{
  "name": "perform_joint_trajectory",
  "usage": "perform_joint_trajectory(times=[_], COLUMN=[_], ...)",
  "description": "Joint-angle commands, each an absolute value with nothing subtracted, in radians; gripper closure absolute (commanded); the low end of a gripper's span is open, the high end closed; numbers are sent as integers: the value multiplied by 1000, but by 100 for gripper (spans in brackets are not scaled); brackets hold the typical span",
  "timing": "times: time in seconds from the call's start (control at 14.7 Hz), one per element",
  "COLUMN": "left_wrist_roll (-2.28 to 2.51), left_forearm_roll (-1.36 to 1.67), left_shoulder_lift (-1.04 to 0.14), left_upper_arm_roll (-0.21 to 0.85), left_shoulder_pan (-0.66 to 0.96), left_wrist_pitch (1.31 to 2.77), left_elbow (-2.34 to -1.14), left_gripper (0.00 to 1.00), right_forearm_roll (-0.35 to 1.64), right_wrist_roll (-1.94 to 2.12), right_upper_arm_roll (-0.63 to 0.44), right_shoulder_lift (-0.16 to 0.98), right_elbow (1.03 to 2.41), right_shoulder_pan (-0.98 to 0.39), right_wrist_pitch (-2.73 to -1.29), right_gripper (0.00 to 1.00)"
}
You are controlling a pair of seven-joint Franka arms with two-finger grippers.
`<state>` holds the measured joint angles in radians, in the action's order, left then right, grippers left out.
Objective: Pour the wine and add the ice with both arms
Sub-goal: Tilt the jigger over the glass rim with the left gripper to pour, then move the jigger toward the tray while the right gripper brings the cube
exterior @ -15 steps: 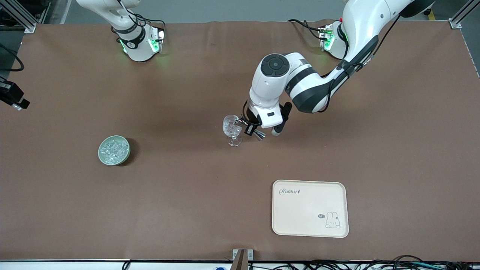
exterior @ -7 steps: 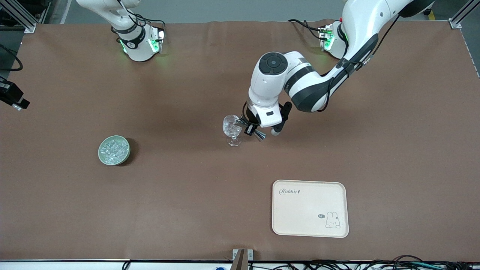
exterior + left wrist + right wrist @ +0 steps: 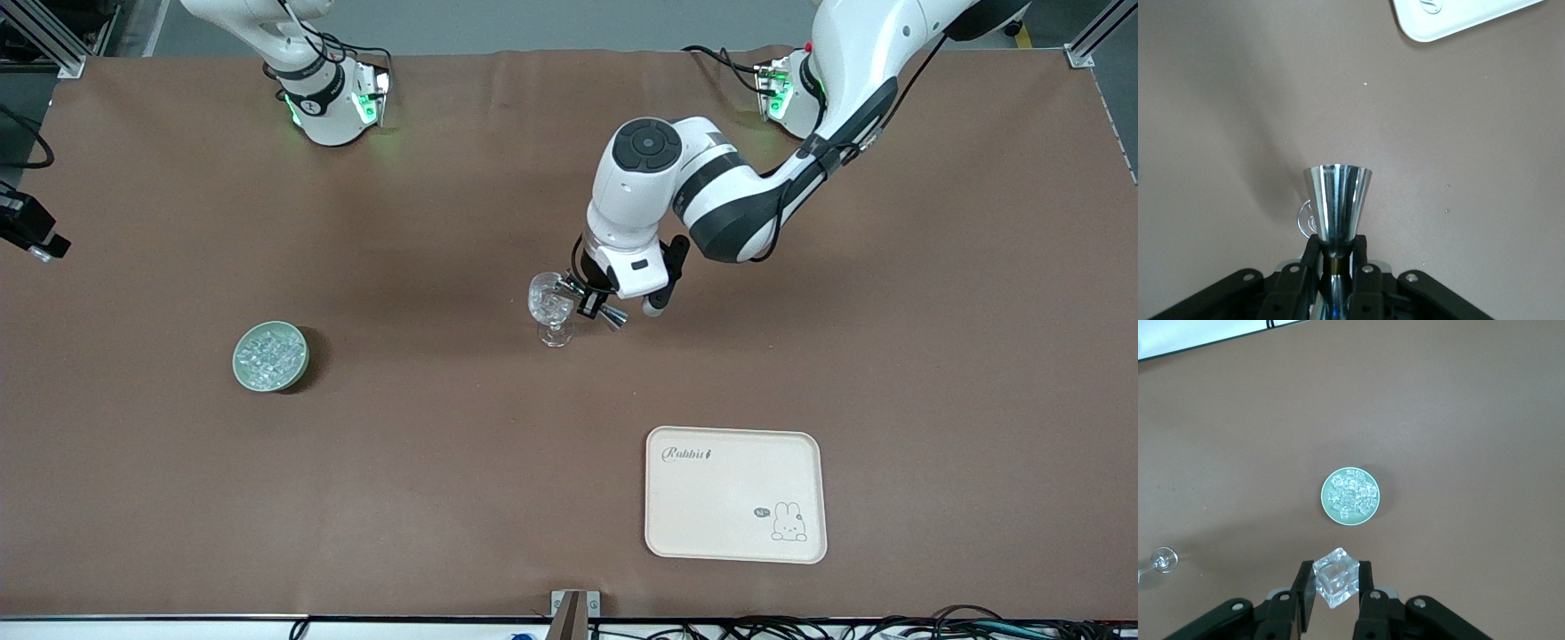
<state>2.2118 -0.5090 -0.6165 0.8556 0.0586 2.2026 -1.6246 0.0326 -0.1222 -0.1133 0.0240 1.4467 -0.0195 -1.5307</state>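
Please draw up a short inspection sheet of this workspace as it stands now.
Surface: brown table covering, a few small clear drops on it.
Job's things: clear cut-glass stemmed goblet mid-table; round green bowl of small clear ice cubes toward the right arm's end.
Clutter: cream rectangular rabbit-print tray, nearer the front camera than the goblet.
Claws: left claw shut on shiny steel cone-shaped jigger, tilted beside the goblet's rim; right claw shut on one ice cube, over the table near the bowl.
Cables: black bundle along the table's near edge.
Surroundings: aluminium frame posts.
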Motion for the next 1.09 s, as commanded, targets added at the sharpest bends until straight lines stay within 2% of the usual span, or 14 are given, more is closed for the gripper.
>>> perform_joint_trajectory(times=[0.0,0.34,0.55,1.02], left_wrist_roll=[2214,2067,1895,1645], left_forearm_roll=[-433,-214,-4,296], left_shoulder_lift=[-592,-546,-473,-459], left_upper_arm_roll=[854,769,674,467], left_shoulder_pan=[51,43,48,58], left_wrist_pitch=[2194,2223,2220,2214], left_elbow=[-1624,-1620,-1628,-1614], left_gripper=[100,100,100,100], right_forearm_roll=[57,57,57,40], right_wrist_roll=[-106,-106,-107,-141], right_upper_arm_roll=[-114,-114,-109,-74], right_shoulder_lift=[21,21,20,23], right_elbow=[1447,1445,1445,1445], right_shoulder_pan=[-11,-12,-15,-47], right_wrist_pitch=[-1534,-1531,-1528,-1523], right_gripper=[99,99,99,100])
